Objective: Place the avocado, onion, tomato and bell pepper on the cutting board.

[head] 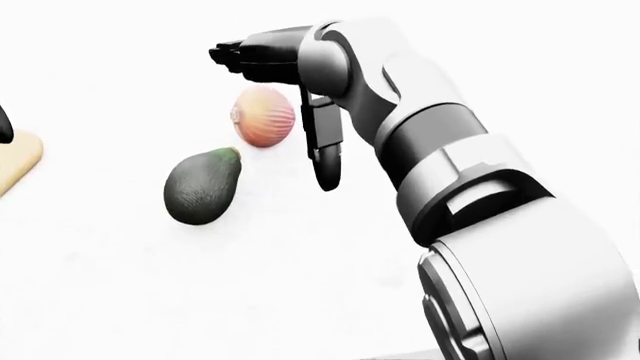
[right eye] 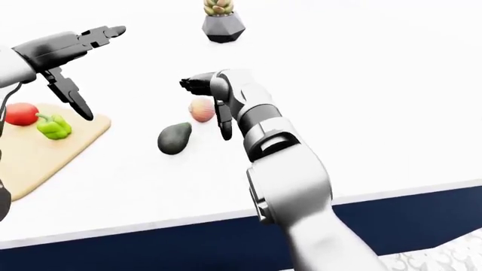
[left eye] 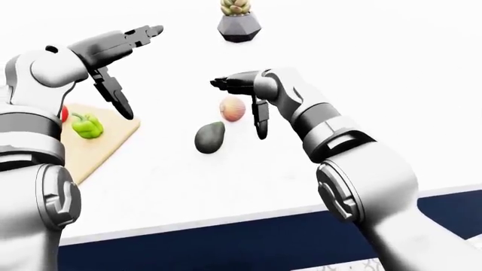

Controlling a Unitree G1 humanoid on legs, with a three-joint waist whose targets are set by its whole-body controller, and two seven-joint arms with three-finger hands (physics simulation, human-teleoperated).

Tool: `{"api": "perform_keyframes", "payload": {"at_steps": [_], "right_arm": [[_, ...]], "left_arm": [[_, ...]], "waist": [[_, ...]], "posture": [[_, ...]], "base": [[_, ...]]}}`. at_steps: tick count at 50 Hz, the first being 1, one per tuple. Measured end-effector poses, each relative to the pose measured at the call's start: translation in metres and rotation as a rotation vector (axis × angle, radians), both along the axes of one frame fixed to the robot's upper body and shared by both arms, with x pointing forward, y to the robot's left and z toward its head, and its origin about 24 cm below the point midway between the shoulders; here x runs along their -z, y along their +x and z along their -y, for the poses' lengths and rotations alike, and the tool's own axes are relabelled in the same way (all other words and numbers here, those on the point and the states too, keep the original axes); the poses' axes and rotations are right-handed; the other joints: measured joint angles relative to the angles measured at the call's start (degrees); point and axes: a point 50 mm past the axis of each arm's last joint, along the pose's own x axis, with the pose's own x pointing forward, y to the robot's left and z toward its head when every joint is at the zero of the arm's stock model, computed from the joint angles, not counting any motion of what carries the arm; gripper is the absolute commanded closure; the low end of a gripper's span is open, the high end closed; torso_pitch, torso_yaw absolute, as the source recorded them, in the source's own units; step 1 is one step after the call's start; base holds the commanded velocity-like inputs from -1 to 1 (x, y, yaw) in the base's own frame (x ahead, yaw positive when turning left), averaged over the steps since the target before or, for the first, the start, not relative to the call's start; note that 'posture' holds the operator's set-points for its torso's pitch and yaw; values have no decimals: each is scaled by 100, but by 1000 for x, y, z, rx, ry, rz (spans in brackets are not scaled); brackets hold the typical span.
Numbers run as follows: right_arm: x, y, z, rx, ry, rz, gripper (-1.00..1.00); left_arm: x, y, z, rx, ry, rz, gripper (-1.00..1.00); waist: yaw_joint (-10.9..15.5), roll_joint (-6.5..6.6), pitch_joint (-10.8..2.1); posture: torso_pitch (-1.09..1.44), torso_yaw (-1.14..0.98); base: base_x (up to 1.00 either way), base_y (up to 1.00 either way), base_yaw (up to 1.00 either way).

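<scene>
Right hand hangs spread and empty over the onion; avocado lies close at its 7 o'clock. Left hand spread, empty. Tomato and bell pepper on cutting board. Risk: descending thumb nudges onion, rolling it along the bench.

Plenty of bare white countertop below and right of the dark green avocado in the left-eye view, open to any approach. Tight quarters higher up: pale pink striped onion just above the avocado, the open right hand close over it, one black finger hanging just right of both. Left side flanked by the tan wooden cutting board, already bearing the green bell pepper and red tomato, with the open left hand raised above it. Grey faceted succulent pot well apart, near the top edge.
</scene>
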Motion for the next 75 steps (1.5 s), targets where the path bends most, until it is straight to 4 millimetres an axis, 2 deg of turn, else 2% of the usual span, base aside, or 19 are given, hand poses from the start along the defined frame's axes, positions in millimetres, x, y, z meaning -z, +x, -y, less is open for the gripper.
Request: {"api": "perform_keyframes", "payload": {"at_steps": [14, 24, 36, 44, 45, 46, 47, 50, 51, 52, 55, 59, 68, 69, 72, 73, 74, 75], "right_arm": [[1, -2, -5, -13, -35, -11, -100], [-5, -3, -11, -18, 12, 12, -100], [6, -3, -12, -13, 4, -5, -100], [3, -3, -14, -14, 8, 12, -100], [4, -3, -13, -13, 8, 12, -84], [5, -3, -13, -11, 7, 12, -56], [6, -3, -13, -10, 7, 12, -18], [9, -3, -12, -6, 2, 9, 7], [10, -3, -12, -5, 0, 7, 26], [7, -2, -11, -1, 6, 25, 33], [-1, -2, -12, 0, 29, 63, 29], [2, -2, -13, -8, 20, 49, 20], [5, -2, -12, -18, 30, 53, 26], [5, -2, -12, -18, 30, 54, 29], [3, -2, -11, -18, 25, 54, 56], [2, -2, -10, -17, 22, 53, 71], [1, -2, -9, -16, 18, 52, 100], [1, -1, -8, -14, 14, 50, 100]], "left_arm": [[4, -2, -4, -4, -9, -8, -100], [8, -3, -8, -12, -13, -16, -100], [17, -4, -14, -21, -19, -35, -100], [19, -5, -16, -25, -23, -38, -100], [20, -5, -16, -26, -24, -38, -100], [20, -6, -17, -27, -25, -39, -100], [21, -6, -17, -28, -26, -39, -100], [24, -6, -18, -29, -28, -43, -100], [25, -6, -18, -29, -29, -45, -100], [25, -6, -18, -29, -29, -46, -100], [28, -6, -20, -32, -30, -55, -100], [28, -7, -20, -33, -33, -51, -100], [28, -7, -20, -26, -39, -50, -100], [28, -7, -20, -26, -39, -49, -100], [26, -7, -19, -23, -39, -46, -100], [25, -7, -19, -22, -38, -44, -100], [24, -7, -18, -21, -38, -42, -100], [24, -6, -17, -19, -37, -41, -100]], "waist": [[-26, 43, -13], [-31, 57, -18], [-36, 75, -21], [-41, 84, -29], [-40, 84, -33], [-40, 85, -36], [-39, 87, -40], [-39, 92, -44], [-39, 93, -43], [-37, 96, -41], [-34, 100, -58], [-34, 92, -76], [-43, 103, -89], [-41, 104, -87], [-32, 106, -67], [-30, 105, -61], [-28, 104, -54], [-26, 102, -47]], "posture": [[0, 0], [0, 0], [0, 0], [0, 0], [0, 0], [0, 0], [0, 0], [0, 0], [0, 0], [0, 0], [0, 0], [0, 0], [0, 0], [0, 0], [0, 0], [0, 0], [0, 0], [0, 0]], "base": [[0, 0, 0], [0, 0, 0], [0, 0, 0], [0, 0, 0], [0, 0, 0], [0, 0, 0], [0, 0, 0], [0, 0, 0], [0, 0, 0], [0, 0, 0], [0, 0, 0], [0, 0, 0], [0, 0, 0], [0, 0, 0], [0, 0, 0], [0, 0, 0], [0, 0, 0], [0, 0, 0]]}}
